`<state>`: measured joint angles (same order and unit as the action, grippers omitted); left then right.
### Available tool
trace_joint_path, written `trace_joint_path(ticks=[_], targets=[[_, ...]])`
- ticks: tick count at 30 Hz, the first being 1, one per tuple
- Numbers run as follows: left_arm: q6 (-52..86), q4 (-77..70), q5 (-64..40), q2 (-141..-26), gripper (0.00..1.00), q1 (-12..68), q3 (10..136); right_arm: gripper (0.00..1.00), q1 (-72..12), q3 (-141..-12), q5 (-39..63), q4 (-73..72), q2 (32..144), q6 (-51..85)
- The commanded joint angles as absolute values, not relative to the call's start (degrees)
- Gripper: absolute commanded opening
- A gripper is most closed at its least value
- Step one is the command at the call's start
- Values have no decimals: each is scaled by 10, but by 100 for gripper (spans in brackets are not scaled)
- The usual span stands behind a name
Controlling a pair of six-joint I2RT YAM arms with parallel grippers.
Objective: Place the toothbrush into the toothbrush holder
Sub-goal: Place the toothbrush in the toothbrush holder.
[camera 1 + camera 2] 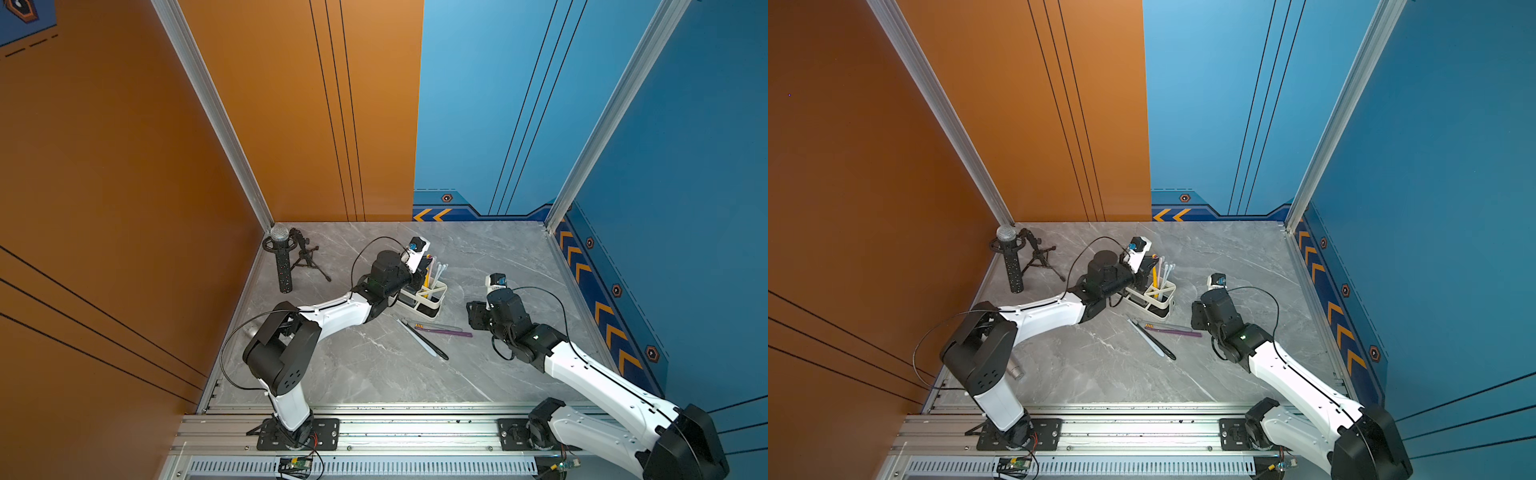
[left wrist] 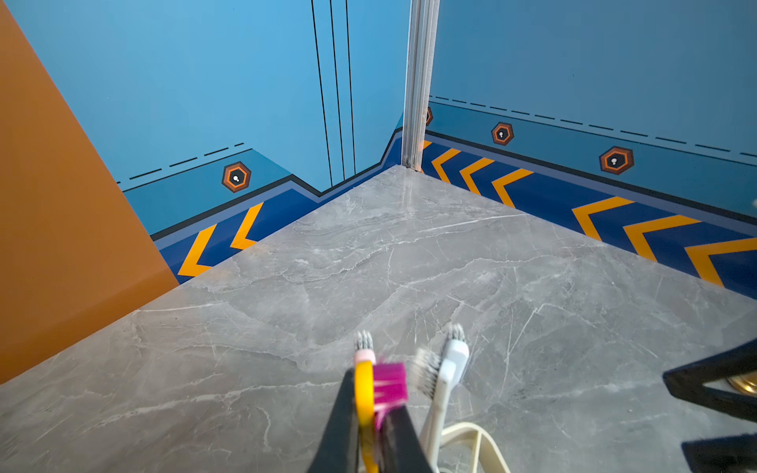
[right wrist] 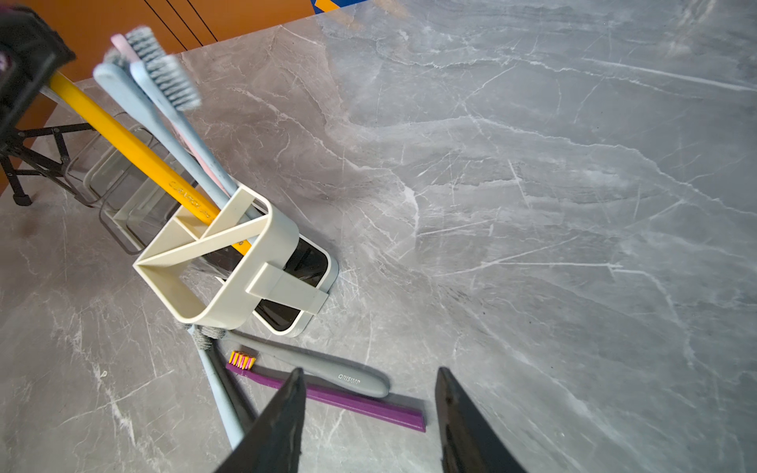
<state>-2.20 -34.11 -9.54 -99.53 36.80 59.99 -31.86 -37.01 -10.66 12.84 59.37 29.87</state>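
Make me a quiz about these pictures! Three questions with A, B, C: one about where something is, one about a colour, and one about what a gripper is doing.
1. Where is the purple toothbrush?
A. Lying on the table near the toothbrush holder
B. Standing inside the holder
C. Held up in the air

2. What colour is the toothbrush that the left gripper holds?
A. Green
B. Red
C. Yellow

3. How is the right gripper?
A. Shut on the purple toothbrush
B. Open, gripping nothing
C. Shut on the holder

Answers:
1 A: it lies flat on the grey table, in front of the holder.
2 C: the gripper pinches the yellow toothbrush, which stands in the holder.
3 B: its jaws stand wide apart and grip nothing.
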Motion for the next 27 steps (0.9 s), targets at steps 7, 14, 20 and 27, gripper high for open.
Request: trace_joint_path(ticks=[7,14,20,27], targets=[[-62,-352,-89,-1009,0,381,594,51,-315,-381,-100,119,600,292],[-97,-353,-52,-1023,0,402,594,51,-316,-383,-96,118,604,292],[-105,-353,-33,-1029,0,410,594,51,-315,-386,-93,115,611,293],[-111,-354,-19,-1031,0,413,594,51,-316,-385,-89,110,613,293]])
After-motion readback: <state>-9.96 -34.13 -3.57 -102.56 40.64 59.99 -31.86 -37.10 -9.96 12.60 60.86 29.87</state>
